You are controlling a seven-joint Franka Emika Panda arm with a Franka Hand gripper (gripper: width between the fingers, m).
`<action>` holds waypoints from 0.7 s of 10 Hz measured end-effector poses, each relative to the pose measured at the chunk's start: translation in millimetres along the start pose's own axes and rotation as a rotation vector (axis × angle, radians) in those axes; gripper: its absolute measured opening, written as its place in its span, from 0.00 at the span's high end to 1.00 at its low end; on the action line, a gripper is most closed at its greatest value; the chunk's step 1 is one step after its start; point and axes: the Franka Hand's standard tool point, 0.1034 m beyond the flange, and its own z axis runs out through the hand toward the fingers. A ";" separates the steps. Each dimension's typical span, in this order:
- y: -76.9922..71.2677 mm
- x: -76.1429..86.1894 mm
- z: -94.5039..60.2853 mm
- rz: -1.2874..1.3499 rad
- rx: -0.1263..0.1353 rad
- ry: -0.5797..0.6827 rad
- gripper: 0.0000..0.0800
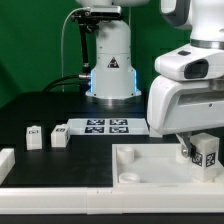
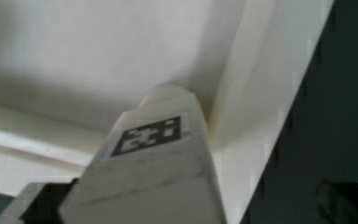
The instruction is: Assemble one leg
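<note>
My gripper (image 1: 199,146) is open around a leg (image 1: 207,155), a small white blocky peg with a black-and-white tag on its side. It stands upright at the right part of the large white square slab (image 1: 160,165). Its lower end rests on the slab. In the wrist view the leg (image 2: 149,150) fills the middle, tag facing the camera, between my dark fingers (image 2: 43,205), with the slab's white surface (image 2: 69,60) behind it. Two more legs (image 1: 34,136) (image 1: 59,137) stand loose on the dark table at the exterior view's left.
The marker board (image 1: 105,127) lies behind the slab, in front of the arm's base (image 1: 112,70). A round corner socket (image 1: 127,155) shows at the slab's left end. Another white part (image 1: 5,160) sits at the far left edge. A white strip (image 1: 60,205) runs along the front.
</note>
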 end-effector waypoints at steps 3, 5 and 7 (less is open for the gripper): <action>0.2 -0.8 1.3 -0.028 0.001 -0.002 0.19; 0.5 -0.9 1.6 -0.027 0.000 -0.003 0.61; 2.4 -1.5 2.0 0.028 0.000 -0.004 0.63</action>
